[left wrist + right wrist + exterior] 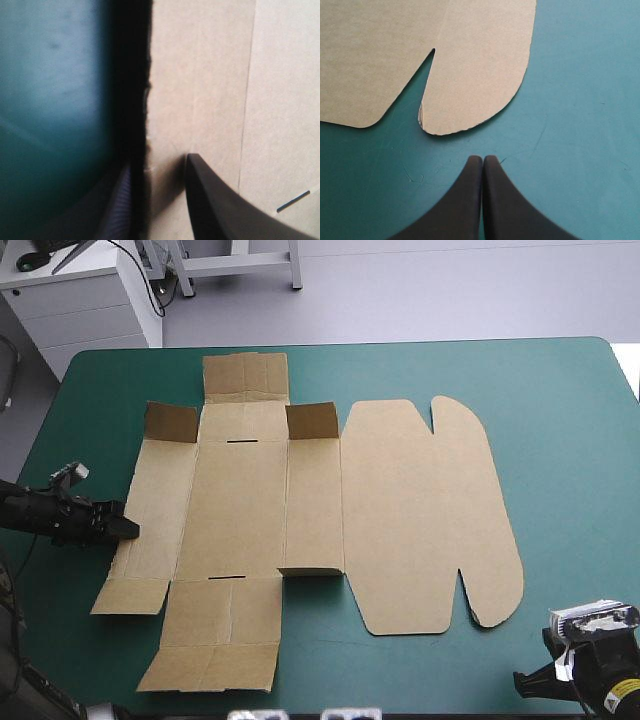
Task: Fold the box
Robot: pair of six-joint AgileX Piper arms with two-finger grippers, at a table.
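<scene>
Cut sheet of brown board, the box (pixel 400 510), lies spread across the middle of the teal-green tabletop (pixel 570 440), its rounded lid panel toward the right edge. Two small flaps (pixel 312 421) stand raised on the far side. The left gripper (pixel 128 528) is closing its black fingers (pixel 215 200) around the sheet's left edge. The right gripper (pixel 482 161), fingers pressed together, sits near the front right corner, just short of the rounded lid tab (pixel 475 90) and apart from it.

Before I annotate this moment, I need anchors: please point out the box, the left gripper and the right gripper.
box (pixel 240 505): high view, middle of its central panel.
left gripper (pixel 130 529): high view, tip at the box's left edge.
right gripper (pixel 482 159): right wrist view, where its shut fingertips meet.
</scene>
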